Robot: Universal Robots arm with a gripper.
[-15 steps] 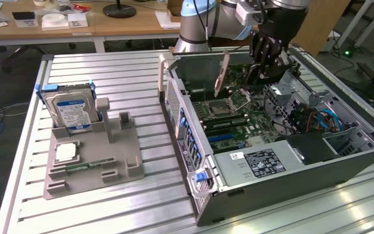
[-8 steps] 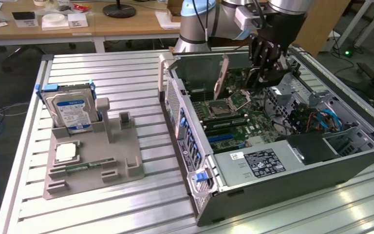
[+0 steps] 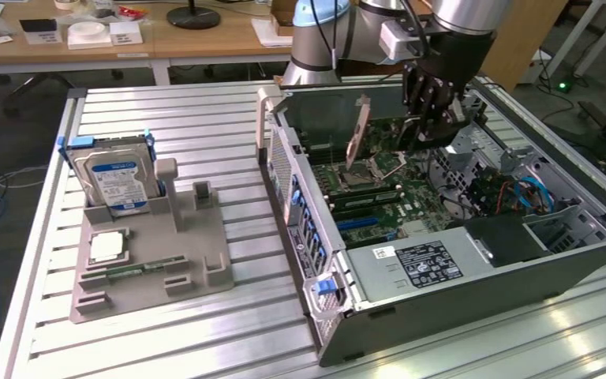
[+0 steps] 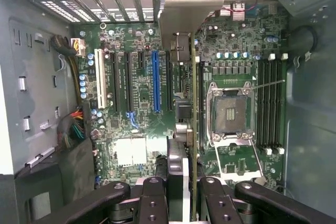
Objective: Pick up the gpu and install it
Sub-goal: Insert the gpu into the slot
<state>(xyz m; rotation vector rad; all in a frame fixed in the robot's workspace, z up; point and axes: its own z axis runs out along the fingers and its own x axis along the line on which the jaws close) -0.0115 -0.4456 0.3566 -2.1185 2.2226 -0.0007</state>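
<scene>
Looking at this one, the black, hard-fingered metal gripper is clamped on the gpu, a thin flat card with a brownish-green board and a dull silvery end bracket. It's held on edge in the upper middle of the exterior view, inside the open grey sheet-steel computer case and over the glossy green motherboard. In the wrist view the card runs edge-on between the long blue plastic slot and the square silver CPU socket, which sits just beside it. I can't tell if its lower edge touches anything yet. My worry is that a smooth, skinny card pinched near one end can pivot. If it tips a little, the contact edge could miss its slot and scrape the board, or the bracket could snag the perforated rear wall. The open socket looks delicate, so a sideways slip there would be ugly. The silver hard drive with the blue-white label stands well apart at the exterior view's left.
</scene>
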